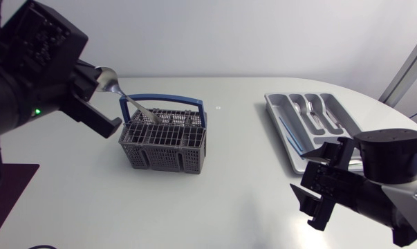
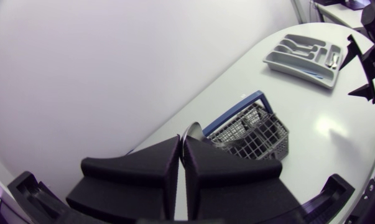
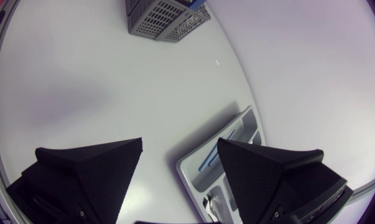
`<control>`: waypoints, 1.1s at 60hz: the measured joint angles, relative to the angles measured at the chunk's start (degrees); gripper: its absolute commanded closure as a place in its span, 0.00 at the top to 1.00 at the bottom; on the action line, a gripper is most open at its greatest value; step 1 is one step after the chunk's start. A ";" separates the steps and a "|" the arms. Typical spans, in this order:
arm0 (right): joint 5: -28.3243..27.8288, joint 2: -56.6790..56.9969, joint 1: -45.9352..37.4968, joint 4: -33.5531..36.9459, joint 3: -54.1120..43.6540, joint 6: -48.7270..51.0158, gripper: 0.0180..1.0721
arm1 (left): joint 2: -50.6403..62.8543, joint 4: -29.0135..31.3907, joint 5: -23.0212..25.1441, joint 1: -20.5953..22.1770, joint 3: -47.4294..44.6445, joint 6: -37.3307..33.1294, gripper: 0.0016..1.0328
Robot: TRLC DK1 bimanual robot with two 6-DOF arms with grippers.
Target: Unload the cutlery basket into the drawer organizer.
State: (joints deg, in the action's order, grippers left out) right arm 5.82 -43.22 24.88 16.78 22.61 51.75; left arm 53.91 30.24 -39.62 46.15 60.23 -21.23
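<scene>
Right, your left gripper (image 2: 182, 146) is clamped shut on the spoon (image 1: 110, 80) at the bowl end. The polished bowl sits edge-on between the two broad black wedges, and the handle slants down to the basket (image 1: 160, 155). Its tip is at the top grid beside the blue handle (image 1: 163, 102); whether it has cleared the grid, you cannot tell.

Expect the spoon to be light, stiff and slick. It is smooth metal, and the curved bowl gives flat pads little to bite on, so it may pivot or slip in the grip. A hold on the flat neck or handle would likely be steadier.

The basket is grey plastic lattice, boxy and probably light enough to drag or tip if the handle snags a cell.

The tray (image 1: 285, 128) is well apart on the right side of the pale, matte table (image 1: 236, 180). It is smooth grey plastic with long moulded slots, and forks (image 1: 312, 114) lie in the middle ones.

Your right gripper (image 3: 180, 146) hangs over the tray's near end with its fingers spread wide, holding nothing.
</scene>
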 measured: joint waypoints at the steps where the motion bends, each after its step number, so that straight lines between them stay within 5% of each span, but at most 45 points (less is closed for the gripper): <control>1: 0.02 0.63 0.61 0.72 0.39 -0.48 0.83 | 0.04 0.94 1.16 -0.22 0.74 0.48 0.03; 17: 3.98 6.47 15.23 5.18 9.79 -11.21 0.83 | 2.62 5.29 17.79 -4.68 7.28 9.53 0.03; 34: 6.47 2.54 26.45 0.26 13.64 -18.86 0.83 | 8.33 3.17 33.35 -11.08 6.73 17.33 0.03; 49: 9.70 -3.23 28.96 -7.34 13.66 -20.33 0.82 | 13.09 0.52 40.65 -13.35 5.05 21.79 0.03; 66: 10.45 -10.45 29.44 -14.14 13.75 -20.48 0.78 | 16.85 -1.86 43.08 -13.25 5.05 23.85 0.03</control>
State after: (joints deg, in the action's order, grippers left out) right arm 16.27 -53.67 54.33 2.63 36.36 31.27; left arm 70.76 28.38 3.46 32.91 65.28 2.61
